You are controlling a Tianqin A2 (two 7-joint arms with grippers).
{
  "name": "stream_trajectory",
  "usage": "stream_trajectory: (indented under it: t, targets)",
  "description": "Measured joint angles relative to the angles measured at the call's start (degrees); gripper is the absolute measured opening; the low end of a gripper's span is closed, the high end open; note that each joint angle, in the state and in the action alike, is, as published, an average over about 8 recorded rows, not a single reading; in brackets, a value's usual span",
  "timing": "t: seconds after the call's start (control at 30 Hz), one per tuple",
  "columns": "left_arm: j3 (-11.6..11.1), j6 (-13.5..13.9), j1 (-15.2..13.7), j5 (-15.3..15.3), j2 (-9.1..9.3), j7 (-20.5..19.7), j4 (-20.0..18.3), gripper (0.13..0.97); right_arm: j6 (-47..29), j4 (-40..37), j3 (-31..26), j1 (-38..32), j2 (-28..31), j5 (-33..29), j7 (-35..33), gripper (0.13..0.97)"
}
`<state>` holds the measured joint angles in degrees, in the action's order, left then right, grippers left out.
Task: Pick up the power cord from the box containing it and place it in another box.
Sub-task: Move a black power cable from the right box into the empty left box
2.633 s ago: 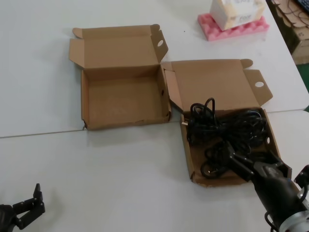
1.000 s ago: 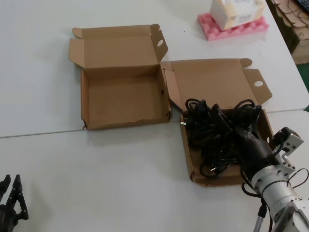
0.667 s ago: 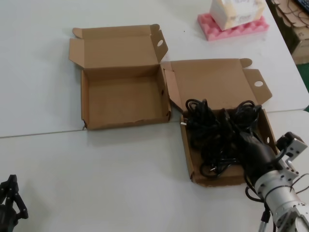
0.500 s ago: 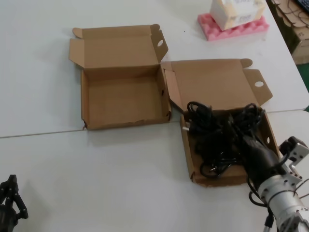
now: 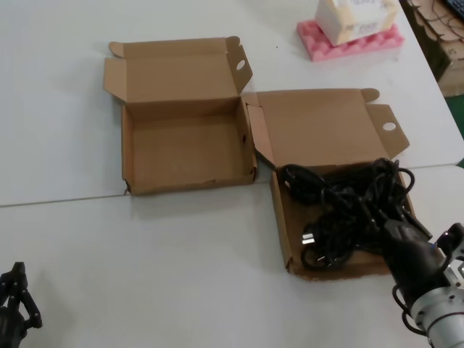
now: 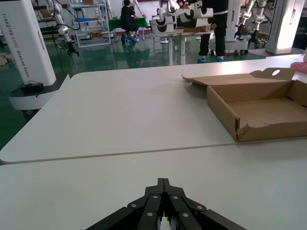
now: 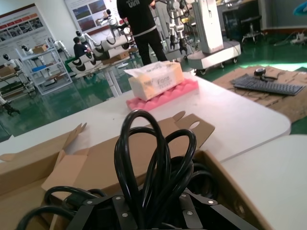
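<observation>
- Left gripper (image 5: 16,301): parked at the near left table edge, idle, fingers brought together with nothing between them in the left wrist view.
- Right gripper (image 7: 146,211): at the near right, over the near end of the box containing it (image 5: 280,217); jaws clamped on a bunch of cord loops, which stand up between them in the right wrist view.
- Power cord (image 5: 341,210): black, looped. Most coils lie inside that box, and the plug (image 5: 310,238) with silver prongs rests near its left wall. Judged gripped but not yet lifted clear.
- Another box (image 5: 185,148): farther and to the left, lid open, nothing in it; its front wall is wavy.
- Pink foam (image 5: 348,40) under a pale carton: far right, apart from the work.
- Progress: grasp made; lift, carry leftward and release are all left to do.
</observation>
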<state>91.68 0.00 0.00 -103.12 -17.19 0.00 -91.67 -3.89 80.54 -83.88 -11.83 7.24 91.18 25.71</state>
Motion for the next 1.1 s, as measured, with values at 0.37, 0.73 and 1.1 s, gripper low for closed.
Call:
stream_trajectory:
  t: [0.37, 0.73, 1.1]
  targets:
    - [0.0, 0.0, 0.0, 0.0, 0.0, 0.0, 0.0, 0.163, 0.8, 7.9, -2.6, 1.6, 3.6, 4.8, 0.0, 0.168]
    - [0.0, 0.0, 0.0, 0.0, 0.0, 0.0, 0.0, 0.163, -0.2, 10.6, -9.3, -2.9, 10.7, 17.7, 0.0, 0.153]
    - [0.0, 0.0, 0.0, 0.0, 0.0, 0.0, 0.0, 0.163, -2.0, -10.2, -24.5, -25.7, 10.3, 37.6, 0.0, 0.152]
